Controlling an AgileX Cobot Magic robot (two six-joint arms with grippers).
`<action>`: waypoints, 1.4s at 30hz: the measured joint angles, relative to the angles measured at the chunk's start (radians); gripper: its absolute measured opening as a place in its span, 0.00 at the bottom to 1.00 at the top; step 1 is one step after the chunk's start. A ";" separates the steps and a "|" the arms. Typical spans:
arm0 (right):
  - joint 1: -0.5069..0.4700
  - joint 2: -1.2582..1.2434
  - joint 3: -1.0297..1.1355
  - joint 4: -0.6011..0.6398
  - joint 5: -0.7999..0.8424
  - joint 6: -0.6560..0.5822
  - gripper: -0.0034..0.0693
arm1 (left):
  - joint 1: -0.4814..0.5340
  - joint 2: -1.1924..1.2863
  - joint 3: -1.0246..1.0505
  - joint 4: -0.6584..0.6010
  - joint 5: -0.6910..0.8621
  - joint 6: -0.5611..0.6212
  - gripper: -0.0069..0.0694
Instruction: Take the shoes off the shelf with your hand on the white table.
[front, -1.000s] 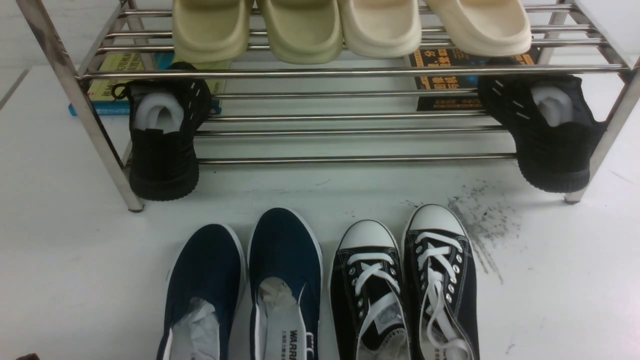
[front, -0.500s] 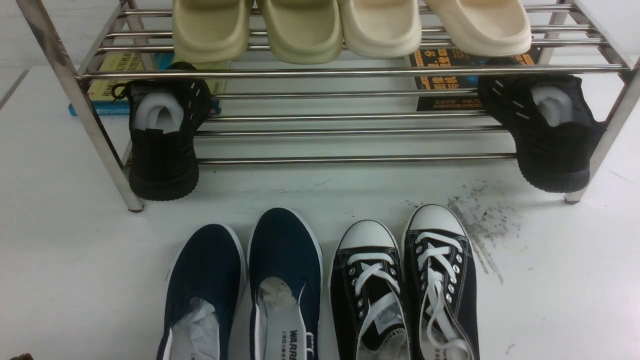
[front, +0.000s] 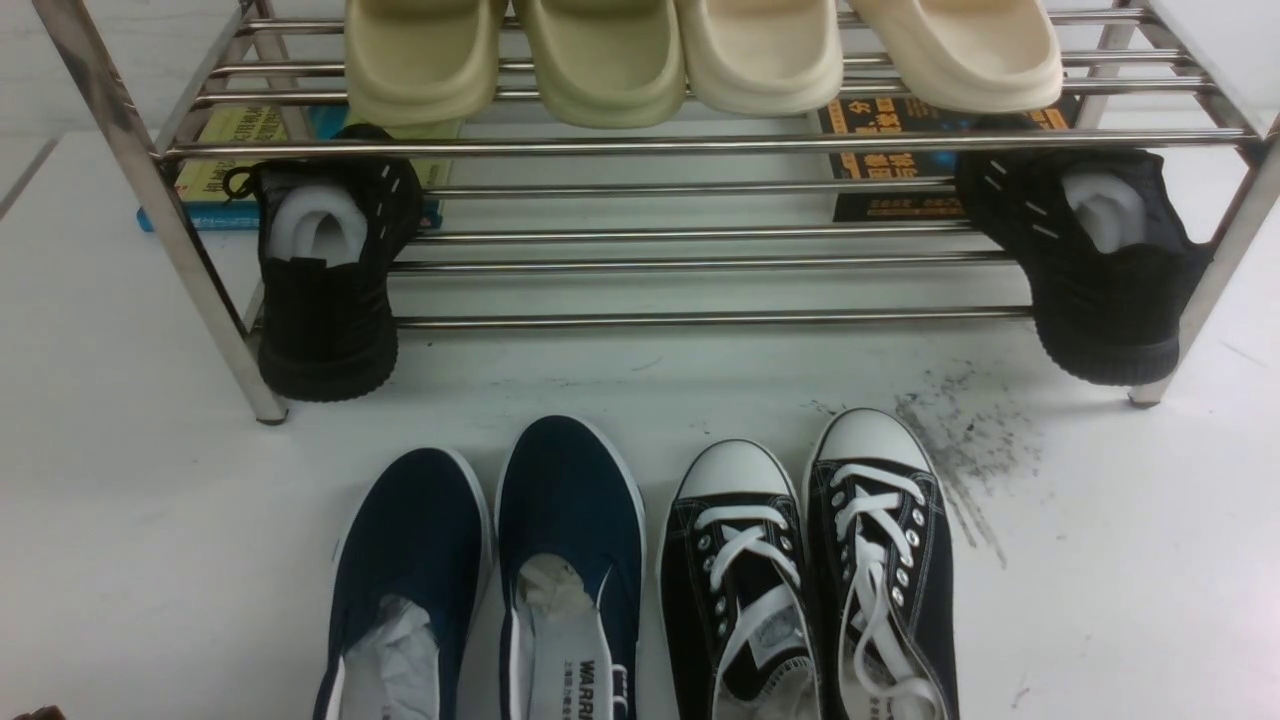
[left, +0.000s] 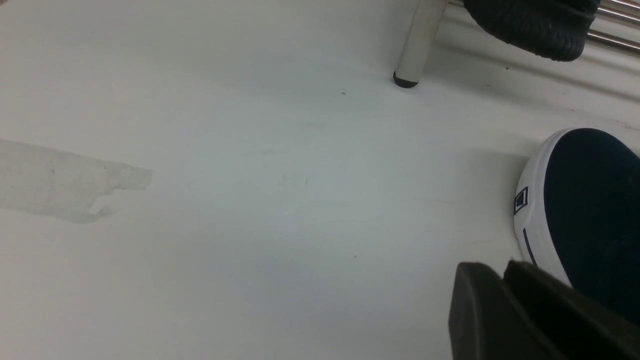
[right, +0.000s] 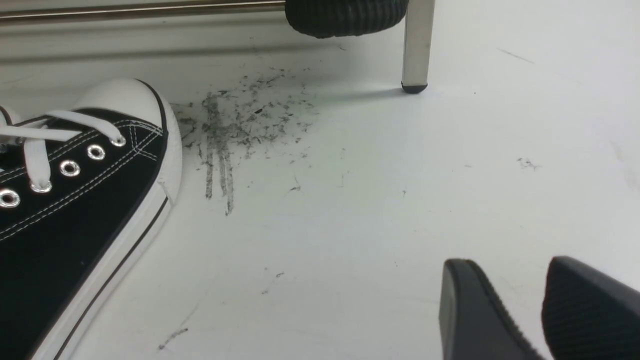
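Bright, even light (soft throughout), glare on the shelf (front: 700, 145) bars.

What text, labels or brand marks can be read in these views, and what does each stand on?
"WARRI", cut off by the frame edge: on the insole of the right-hand navy slip-on.
Small print line beside it: too small to read.
Yellow characters on the dark book behind the shelf: too blurred to read.
Cover of the yellow-green book: blurred, unreadable.
Small square badge on the navy shoe's sole rim: no legible text.
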 joint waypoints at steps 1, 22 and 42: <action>0.000 0.000 0.000 0.000 0.000 0.000 0.38 | 0.000 0.000 0.000 0.000 0.000 0.000 0.22; 0.000 0.000 0.000 0.000 0.000 0.000 0.38 | 0.000 0.000 0.000 0.000 -0.001 0.000 0.24; 0.000 0.000 0.000 0.000 0.000 0.000 0.38 | 0.000 0.000 0.000 0.000 -0.001 0.000 0.26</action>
